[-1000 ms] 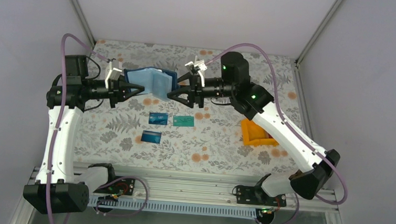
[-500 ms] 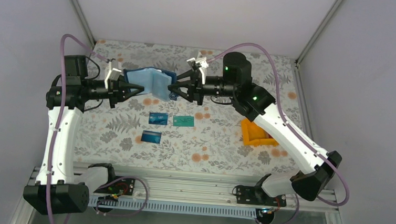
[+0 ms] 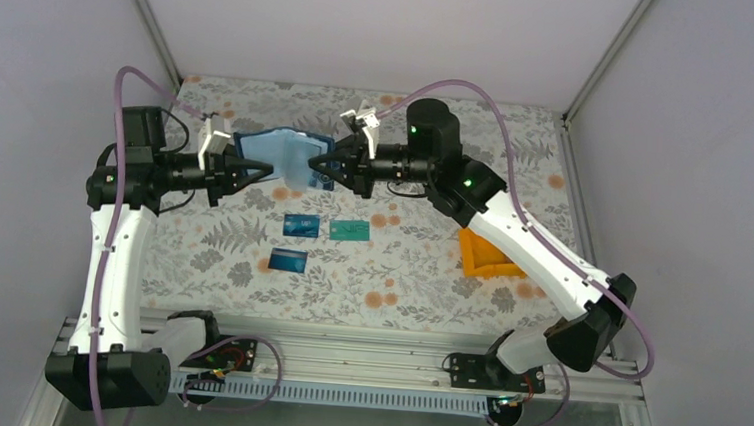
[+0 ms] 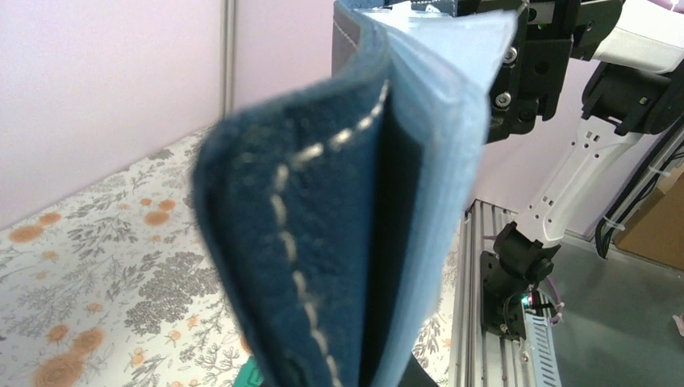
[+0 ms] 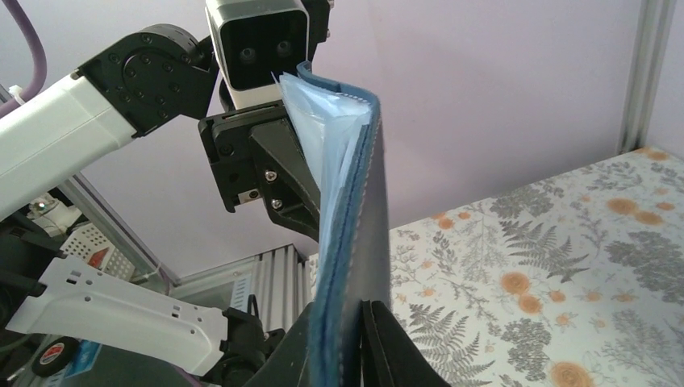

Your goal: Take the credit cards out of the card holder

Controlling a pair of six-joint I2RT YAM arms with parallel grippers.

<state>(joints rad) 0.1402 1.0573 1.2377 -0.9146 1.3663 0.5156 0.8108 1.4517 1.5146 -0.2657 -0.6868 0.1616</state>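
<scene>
1. Two arms were brought together in the upper middle of the top view, above the flowered table (image 3: 419,276). The card holder (image 3: 292,157) was held up off the cloth between them, partly opened, with its pale blue inside shown.
2. For the step in hand, judged to be spreading the holder so that a card inside could be reached, the flaps should be drawn apart gently and evenly. The grips should be kept on the outer edges alone, never across a pocket mouth, lest a card be pinned in.
3. Three credit cards (image 3: 302,225) were seen lying flat on the table below the holder, left of centre, two blue and one teal card (image 3: 349,230). No red one could be seen.
4. Left gripper (image 3: 268,172) was clamped on the holder's left edge.
5. Right gripper (image 3: 321,175) was closed onto the holder's right flap, with its fingers (image 5: 389,347) set either side of the navy edge at the bottom of the right wrist view.
</scene>
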